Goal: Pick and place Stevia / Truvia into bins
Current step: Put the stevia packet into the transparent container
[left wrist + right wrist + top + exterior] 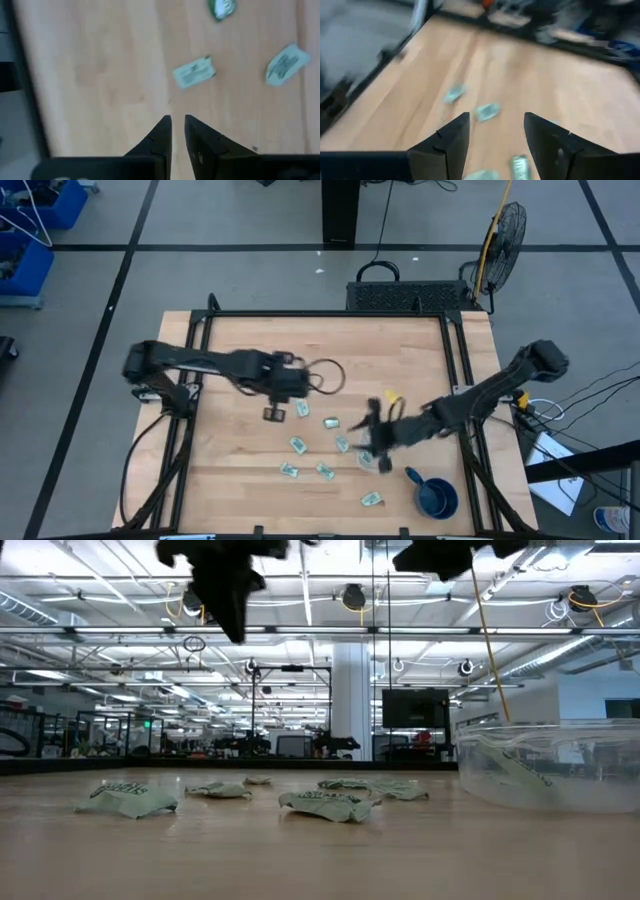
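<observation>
Several pale green and white packets lie flat on the wooden table, among them one point(303, 408), one point(331, 422) and one point(371, 499); the low view shows them in a row point(330, 802). The clear container point(372, 461) stands right of them point(550, 765), and a pale packet seems to lie inside it point(515, 768). My left gripper point(272, 413) hovers just left of the far packets, shut and empty point(178, 121). My right gripper point(366, 425) hangs above the table near the container, open and empty point(495, 127).
A dark blue cup point(437, 498) stands near the table's near right corner. A small yellow thing point(390, 394) lies beyond the right gripper. A black frame point(330, 314) borders the table. The table's far half and left part are bare wood.
</observation>
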Controlling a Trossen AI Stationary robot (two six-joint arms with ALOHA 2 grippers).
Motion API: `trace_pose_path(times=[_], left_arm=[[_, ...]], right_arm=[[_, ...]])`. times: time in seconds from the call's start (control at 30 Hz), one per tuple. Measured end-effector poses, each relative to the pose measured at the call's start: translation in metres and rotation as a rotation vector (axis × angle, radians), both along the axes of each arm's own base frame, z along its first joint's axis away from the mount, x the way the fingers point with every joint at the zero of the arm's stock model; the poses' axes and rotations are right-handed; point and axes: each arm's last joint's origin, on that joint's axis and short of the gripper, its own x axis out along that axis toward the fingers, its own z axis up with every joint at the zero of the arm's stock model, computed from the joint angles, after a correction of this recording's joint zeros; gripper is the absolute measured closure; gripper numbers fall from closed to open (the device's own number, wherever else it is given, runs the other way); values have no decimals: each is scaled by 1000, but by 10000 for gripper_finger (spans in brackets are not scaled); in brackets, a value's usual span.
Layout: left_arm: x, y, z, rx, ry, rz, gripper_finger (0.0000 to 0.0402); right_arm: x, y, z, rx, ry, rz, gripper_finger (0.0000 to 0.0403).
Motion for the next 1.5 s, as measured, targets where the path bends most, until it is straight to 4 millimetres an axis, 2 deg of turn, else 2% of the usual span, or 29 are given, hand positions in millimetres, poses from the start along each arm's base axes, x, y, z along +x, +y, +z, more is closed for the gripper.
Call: trace_pose_path(times=[0.1,0.13,0.27,0.4,0.47,0.63,0.87,1.03,1.33,1.5], left_arm=[[-27,8,18,34,-68,30,355],[-35,11,24,42,-90,41,358],[-71,18,41,31,-187,100,362],[-96,22,46,12,-276,159,360],[-104,22,47,3,-317,176,360],[-118,22,45,-21,-354,214,360],[-119,21,45,-57,-375,270,360],[-112,20,40,-109,-355,307,360],[-93,20,24,-72,-254,235,360],[-84,20,15,-59,-211,229,360]], right_arm=[[8,21,4,-116,206,61,222],[9,27,6,-104,269,69,222],[20,53,10,144,428,103,222],[29,81,-12,241,530,160,222],[29,90,-27,253,588,135,222],[30,107,-60,237,662,108,222],[23,120,-88,130,712,61,222],[20,125,-104,93,750,58,222],[20,121,-107,68,777,47,225],[18,116,-115,99,785,62,266]])
